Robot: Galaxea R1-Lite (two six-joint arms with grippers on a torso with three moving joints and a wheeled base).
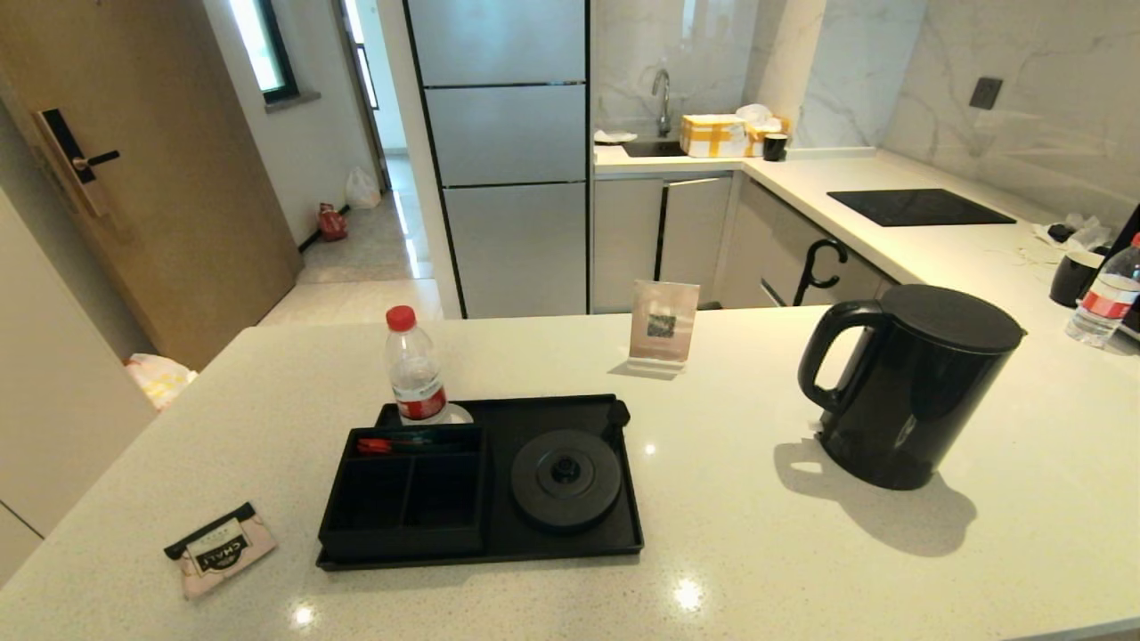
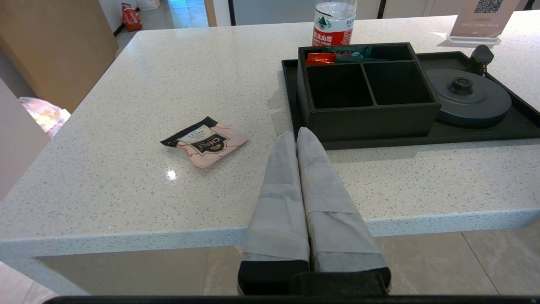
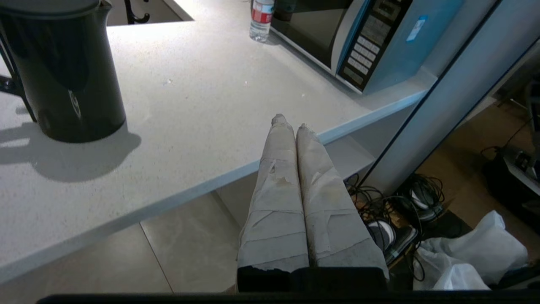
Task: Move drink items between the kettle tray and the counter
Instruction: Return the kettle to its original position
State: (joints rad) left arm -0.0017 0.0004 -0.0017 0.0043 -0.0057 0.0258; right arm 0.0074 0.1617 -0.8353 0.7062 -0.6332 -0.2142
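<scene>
The black kettle (image 1: 908, 383) stands on the counter (image 1: 730, 534) to the right of the kettle tray (image 1: 534, 543), its handle toward the tray; it also shows as kettle (image 3: 63, 71). The tray's round base (image 1: 565, 479) is bare. The pink CHALI tea sachet (image 1: 220, 549) lies flat on the counter left of the tray, seen too as sachet (image 2: 205, 142). My left gripper (image 2: 296, 133) is shut and empty, held off the counter's near edge, short of the compartment box (image 2: 371, 90). My right gripper (image 3: 290, 122) is shut and empty near the counter's right edge. Neither arm shows in the head view.
A water bottle (image 1: 414, 367) with a red cap stands at the tray's back left corner. A card stand (image 1: 663, 325) sits behind the tray. Small packets (image 2: 333, 55) fill the box's rear slot. A second bottle (image 1: 1106, 298), a mug (image 1: 1075, 278) and a microwave (image 3: 363, 38) occupy the right.
</scene>
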